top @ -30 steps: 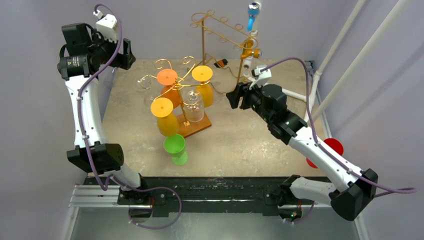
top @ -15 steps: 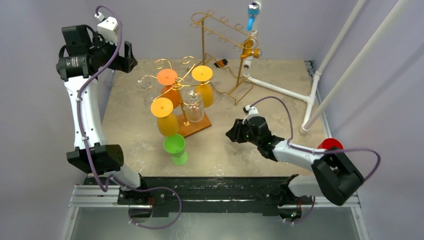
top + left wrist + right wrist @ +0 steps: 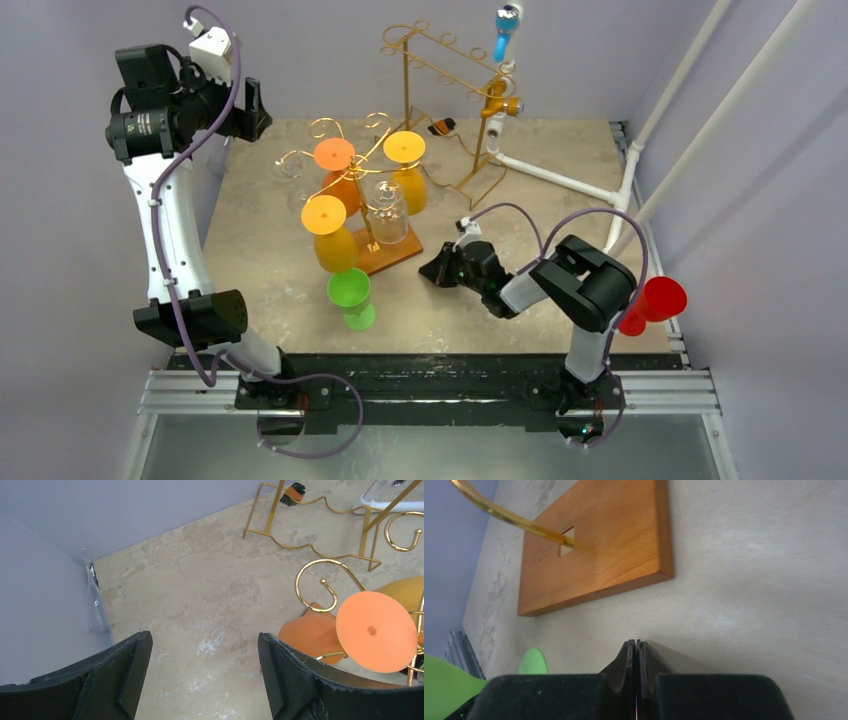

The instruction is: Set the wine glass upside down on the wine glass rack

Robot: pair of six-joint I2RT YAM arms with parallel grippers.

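The wine glass rack (image 3: pixel 372 165) is a gold wire tree on a wooden base (image 3: pixel 393 252). Orange (image 3: pixel 334 155), yellow (image 3: pixel 404 147) and clear (image 3: pixel 388 215) glasses hang on it upside down. A green wine glass (image 3: pixel 350 298) stands on the table just in front of the base. A red wine glass (image 3: pixel 655 300) sits at the table's right edge. My right gripper (image 3: pixel 432 272) is low over the table, right of the base, shut and empty (image 3: pixel 636 645); the base (image 3: pixel 594 555) and the green glass (image 3: pixel 439 690) lie ahead. My left gripper (image 3: pixel 252 110) is raised at the back left, open (image 3: pixel 205 645) and empty.
A second gold rack (image 3: pixel 440 70) stands at the back, with a blue-handled valve (image 3: pixel 508 20) above it. A white pipe frame (image 3: pixel 560 180) runs along the back right. In the left wrist view an orange glass foot (image 3: pixel 376 631) and a gold scroll (image 3: pixel 325 575) are at the right.
My right arm folded back and down from near the back gold rack to beside the wooden base, and its gripper shut. The left arm barely moved.
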